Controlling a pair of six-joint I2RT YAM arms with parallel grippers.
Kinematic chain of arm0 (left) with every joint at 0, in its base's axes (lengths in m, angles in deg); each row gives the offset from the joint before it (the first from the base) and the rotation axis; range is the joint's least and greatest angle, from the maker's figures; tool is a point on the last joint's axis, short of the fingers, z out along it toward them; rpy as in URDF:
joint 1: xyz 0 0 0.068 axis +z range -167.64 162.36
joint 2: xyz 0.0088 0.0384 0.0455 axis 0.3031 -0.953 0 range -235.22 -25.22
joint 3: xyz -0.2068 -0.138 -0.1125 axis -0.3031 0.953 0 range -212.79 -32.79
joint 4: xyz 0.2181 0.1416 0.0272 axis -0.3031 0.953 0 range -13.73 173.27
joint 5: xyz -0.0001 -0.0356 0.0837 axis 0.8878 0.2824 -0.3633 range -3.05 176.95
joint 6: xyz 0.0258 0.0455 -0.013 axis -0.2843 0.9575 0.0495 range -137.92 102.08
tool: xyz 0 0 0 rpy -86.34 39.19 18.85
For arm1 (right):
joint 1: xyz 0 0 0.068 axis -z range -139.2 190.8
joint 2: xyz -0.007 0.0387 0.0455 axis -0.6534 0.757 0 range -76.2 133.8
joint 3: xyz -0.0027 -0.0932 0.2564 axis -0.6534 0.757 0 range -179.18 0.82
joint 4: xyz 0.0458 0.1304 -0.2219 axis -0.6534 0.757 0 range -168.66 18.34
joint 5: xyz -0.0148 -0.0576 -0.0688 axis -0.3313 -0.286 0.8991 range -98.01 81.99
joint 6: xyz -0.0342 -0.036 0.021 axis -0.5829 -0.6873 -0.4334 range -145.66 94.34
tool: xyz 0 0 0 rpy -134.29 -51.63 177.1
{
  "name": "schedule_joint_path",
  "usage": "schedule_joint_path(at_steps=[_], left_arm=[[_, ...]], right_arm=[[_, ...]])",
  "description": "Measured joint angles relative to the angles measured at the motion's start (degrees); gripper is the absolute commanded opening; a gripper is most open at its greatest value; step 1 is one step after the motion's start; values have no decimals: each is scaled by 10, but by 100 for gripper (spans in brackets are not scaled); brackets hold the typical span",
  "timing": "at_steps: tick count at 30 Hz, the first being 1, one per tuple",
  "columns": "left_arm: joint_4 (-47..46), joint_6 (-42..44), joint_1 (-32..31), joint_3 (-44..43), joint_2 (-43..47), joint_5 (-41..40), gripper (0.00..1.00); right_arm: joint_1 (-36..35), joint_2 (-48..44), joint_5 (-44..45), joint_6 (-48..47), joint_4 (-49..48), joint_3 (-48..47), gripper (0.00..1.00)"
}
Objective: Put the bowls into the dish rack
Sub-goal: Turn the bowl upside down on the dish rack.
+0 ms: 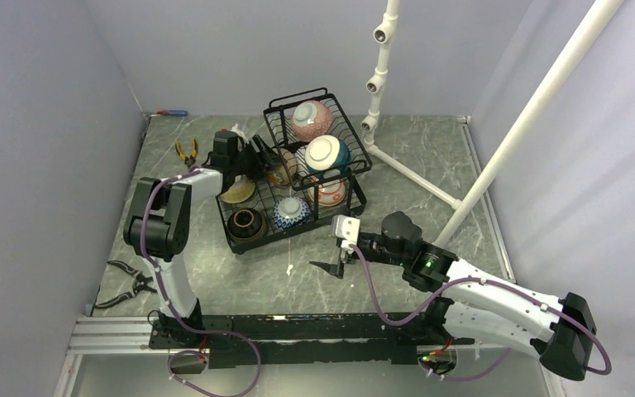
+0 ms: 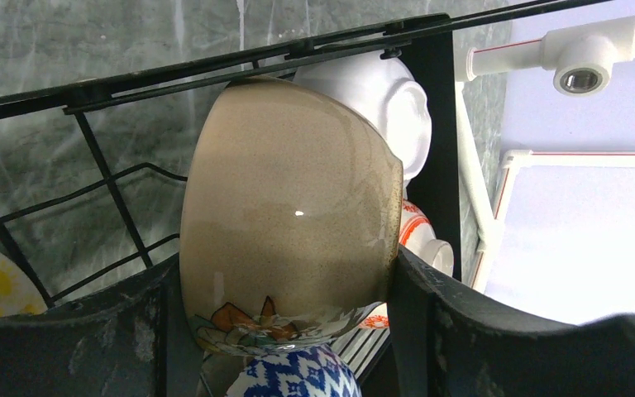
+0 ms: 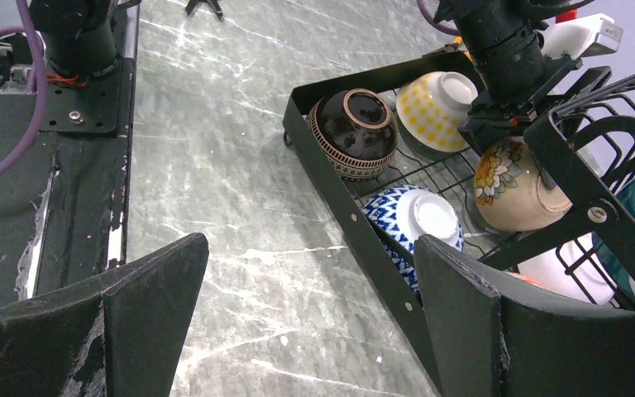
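Left pincer, seen from above, reaches into the dish rack and clamps the tan bowl, while the right pincer hangs over the counter just beside the rack. At the left wrist, that bowl lies on its side, wedged between both fingers. At the right wrist, the right pincer's prongs stand wide apart, with the rack at their right.

The rack is sitting mid-table, its basket tier at the back, bowls lying in both. Pliers are lying to its left, the pipe stand standing to its right rear.
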Motion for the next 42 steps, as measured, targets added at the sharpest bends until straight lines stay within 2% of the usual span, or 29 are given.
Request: schedule_joint_path(at_steps=[5,13,17,20,33,42], left_arm=[[-8,-6,-1,0,-4,3,3],[7,3,-1,-7,-4,0,47],[28,13,-2,-18,-4,0,63],[55,25,-2,-32,-4,0,71],[156,70,-2,-61,-4,-19,93],[212,101,-3,-71,11,-47,94]], right_arm=[[0,0,1,-3,1,0,100],[0,0,1,-5,1,0,100],[0,3,1,-5,1,0,100],[0,7,1,-5,1,0,100],[0,10,0,-5,1,0,100],[0,10,1,-7,1,0,100]])
